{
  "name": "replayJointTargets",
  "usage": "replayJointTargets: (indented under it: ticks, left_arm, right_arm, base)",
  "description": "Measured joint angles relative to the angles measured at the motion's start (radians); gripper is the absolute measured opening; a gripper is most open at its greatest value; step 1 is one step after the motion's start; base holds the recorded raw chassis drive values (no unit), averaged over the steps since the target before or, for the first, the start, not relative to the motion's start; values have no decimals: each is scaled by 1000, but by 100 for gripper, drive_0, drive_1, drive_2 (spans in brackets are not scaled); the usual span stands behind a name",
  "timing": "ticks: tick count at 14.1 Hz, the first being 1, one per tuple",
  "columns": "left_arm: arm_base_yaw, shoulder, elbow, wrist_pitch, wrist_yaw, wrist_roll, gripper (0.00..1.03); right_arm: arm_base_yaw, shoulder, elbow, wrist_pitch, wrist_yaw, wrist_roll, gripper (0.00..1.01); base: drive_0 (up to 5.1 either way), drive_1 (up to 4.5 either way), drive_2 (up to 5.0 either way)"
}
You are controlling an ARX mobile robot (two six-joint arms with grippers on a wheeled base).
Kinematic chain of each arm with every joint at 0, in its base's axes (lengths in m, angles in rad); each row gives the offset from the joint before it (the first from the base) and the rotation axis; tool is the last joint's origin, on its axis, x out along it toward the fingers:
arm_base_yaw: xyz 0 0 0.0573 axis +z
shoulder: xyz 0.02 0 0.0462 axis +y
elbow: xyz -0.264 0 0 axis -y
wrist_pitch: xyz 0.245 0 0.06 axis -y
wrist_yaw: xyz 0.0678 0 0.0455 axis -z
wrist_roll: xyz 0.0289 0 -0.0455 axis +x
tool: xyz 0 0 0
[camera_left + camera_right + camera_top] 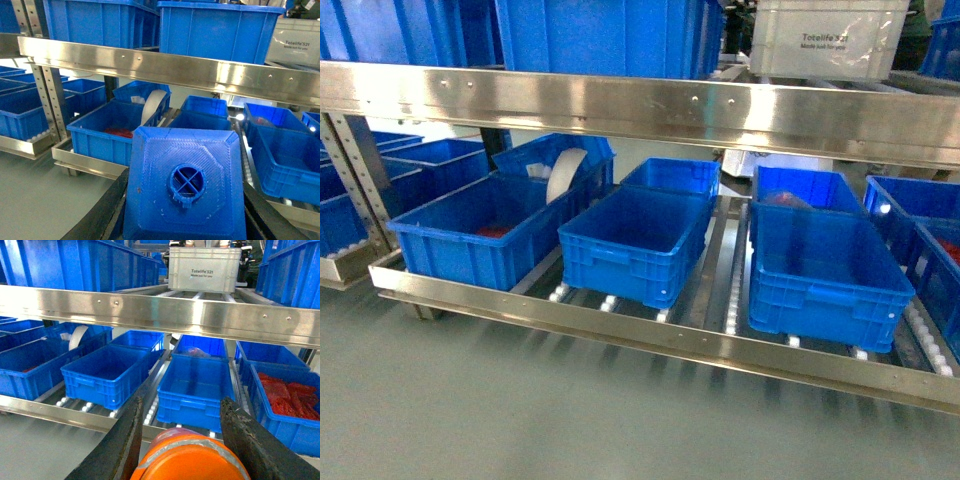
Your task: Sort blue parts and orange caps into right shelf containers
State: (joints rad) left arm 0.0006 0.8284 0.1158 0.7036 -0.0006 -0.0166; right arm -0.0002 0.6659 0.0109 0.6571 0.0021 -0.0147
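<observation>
In front of the shelf point(650, 335), the left tool point(185, 220) grips a blue part point(185, 185) and the right tool point(182, 440) grips an orange cap point(192, 460), ready for dropping into bins point(195, 385).

We see our right gripper point(182, 440) closed on an orange cap point(192, 459), its 2 dark fingers point(125, 442) flanking it at the bottom edge. Beyond, 2 open blue bins point(192, 385) sit side by side on the shelf's white rollers behind the steel front rail point(45, 410). A bin of red pieces point(285, 400) stands right of them. A grey crate point(204, 269) rests on the upper level.
</observation>
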Motion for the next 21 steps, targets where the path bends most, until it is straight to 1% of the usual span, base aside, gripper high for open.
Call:
replayJointTargets:
  ticks: [3, 8, 15, 17, 19, 21]
  left_arm:
    - [2, 2, 0, -6, -7, 0, 45]
    - [1, 1, 0, -1, -2, 0, 45]
    - [-1, 7, 0, -4, -3, 0, 45]
    - [-3, 2, 0, 1, 0, 2, 45]
    - [1, -2, 0, 4, 2, 2, 45]
    - [-3, 1, 0, -2, 0, 2, 45]
  right_arm:
    - [0, 0, 0, -2, -6, 0, 41]
    - [0, 0, 0, -2, -3, 0, 41]
    - [0, 4, 0, -4, -2, 0, 41]
    - [0, 0, 0, 0, -3, 0, 41]
    - [0, -1, 0, -2, -2, 0, 41]
    - [0, 0, 0, -2, -2, 0, 41]
  base:
    - [-610, 245, -82]
    - [-610, 245, -82]
    - [-489, 330, -318]
    - [0, 0, 0]
    - [-420, 443, -24]
    - [-103, 483, -312]
